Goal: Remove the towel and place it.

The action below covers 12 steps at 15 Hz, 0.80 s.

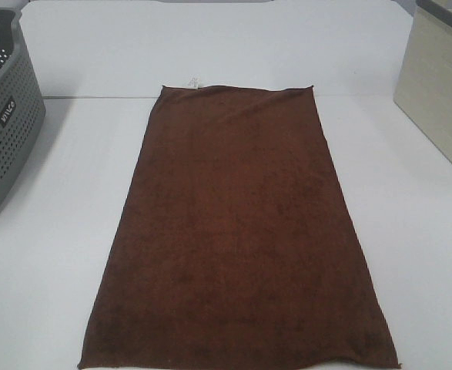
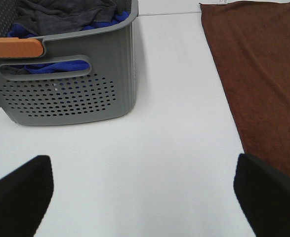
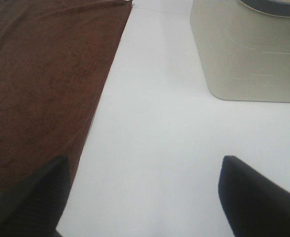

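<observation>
The dark reddish-brown towel [image 1: 237,231] lies spread flat in the middle of the white table, its small white label [image 1: 193,83] at the far edge. It also shows in the left wrist view [image 2: 263,84] and the right wrist view [image 3: 41,84]. Neither gripper appears in the high view. My left gripper [image 2: 145,197] is open and empty over bare table, between the grey basket [image 2: 75,94] and the towel's edge. My right gripper [image 3: 142,197] is open and empty over bare table, one finger [image 3: 31,202] over the towel's edge.
The grey perforated basket [image 1: 2,123] stands at the table's left edge, holding grey and blue cloths [image 2: 65,19] and bearing an orange handle [image 2: 14,48]. A beige bin [image 1: 441,85] stands at the right, also in the right wrist view [image 3: 248,49].
</observation>
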### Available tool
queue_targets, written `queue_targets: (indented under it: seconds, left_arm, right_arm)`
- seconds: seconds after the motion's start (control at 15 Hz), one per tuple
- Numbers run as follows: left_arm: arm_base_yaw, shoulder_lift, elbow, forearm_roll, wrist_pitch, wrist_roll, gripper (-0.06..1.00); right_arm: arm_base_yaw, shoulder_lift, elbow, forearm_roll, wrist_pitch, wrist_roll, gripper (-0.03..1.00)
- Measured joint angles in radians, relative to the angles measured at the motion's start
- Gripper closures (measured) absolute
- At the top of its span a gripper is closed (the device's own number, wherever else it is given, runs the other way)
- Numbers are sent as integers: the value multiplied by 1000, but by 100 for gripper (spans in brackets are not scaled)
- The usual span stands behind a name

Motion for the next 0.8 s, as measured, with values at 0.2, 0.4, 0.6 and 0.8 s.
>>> queue_targets:
  seconds: [0.2,0.4,0.6,0.8]
  left_arm:
    - [0,0,0,-28,0,0,3]
    - [0,0,0,-33,0,0,3]
    - [0,0,0,-33,0,0,3]
    - [0,0,0,-33,0,0,3]
  right_arm:
    - [0,0,0,0,0,0,17]
    - [0,0,0,0,0,0,17]
    - [0,0,0,0,0,0,17]
    - [0,0,0,0,0,0,17]
